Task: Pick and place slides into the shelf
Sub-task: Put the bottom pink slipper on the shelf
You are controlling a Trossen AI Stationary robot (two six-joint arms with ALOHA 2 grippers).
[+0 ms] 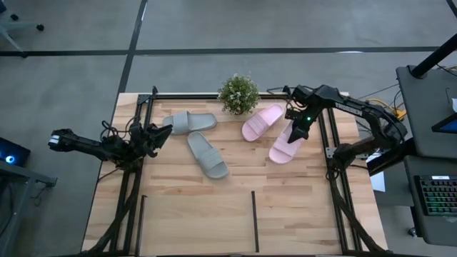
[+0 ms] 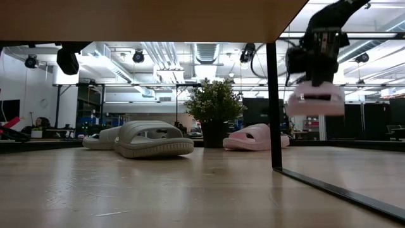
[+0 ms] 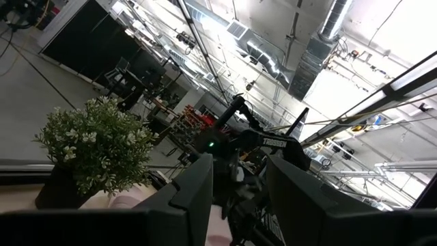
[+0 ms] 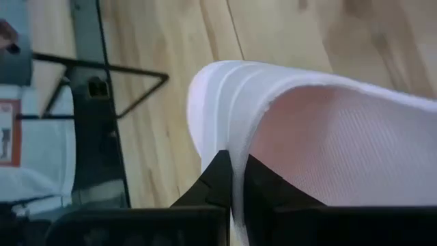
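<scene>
My right gripper (image 1: 296, 130) is over the table's far right part, shut on a pale pink slide (image 1: 284, 148). In the low view that slide (image 2: 314, 100) hangs in the air under the gripper (image 2: 319, 63). The other pink slide (image 1: 261, 122) lies on its sole near the plant. Two grey-green slides (image 1: 190, 122) (image 1: 208, 155) lie on the wood left of centre. My left gripper (image 1: 158, 135) is open, close to the near end of the far grey-green slide and touching nothing. In its wrist view, the left gripper (image 3: 239, 198) points upward into the room. The shelf's black bars (image 1: 253, 220) stand at the near edge. My right gripper pinches the pink slide's strap between its two fingers (image 4: 217, 183), coming from above and pointing down. The slide is lifted clear of the table (image 2: 314, 100), roughly level, and runs toward the near edge.
A small potted plant (image 1: 238, 93) stands at the middle of the far edge, between the two pairs. A black upright bar (image 2: 273, 104) of the shelf stands near the camera in the low view. Bare wood (image 1: 214, 207) lies between the slides and the shelf bars.
</scene>
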